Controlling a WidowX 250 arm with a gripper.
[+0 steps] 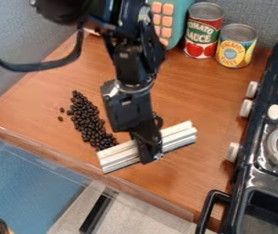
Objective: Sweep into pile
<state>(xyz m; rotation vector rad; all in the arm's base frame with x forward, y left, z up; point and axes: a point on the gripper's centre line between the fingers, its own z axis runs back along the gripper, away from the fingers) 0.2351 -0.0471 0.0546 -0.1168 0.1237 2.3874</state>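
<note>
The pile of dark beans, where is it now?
In the camera view, the pile lies left of the gripper on the brown counter, its lower end beside the white bar.

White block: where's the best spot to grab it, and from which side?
Around the middle of the block, coming down from above, one finger on each long side. It's long and narrow, so pinching across it should be easiest, and both ends would likely balance. That's about where the gripper has it.
</note>
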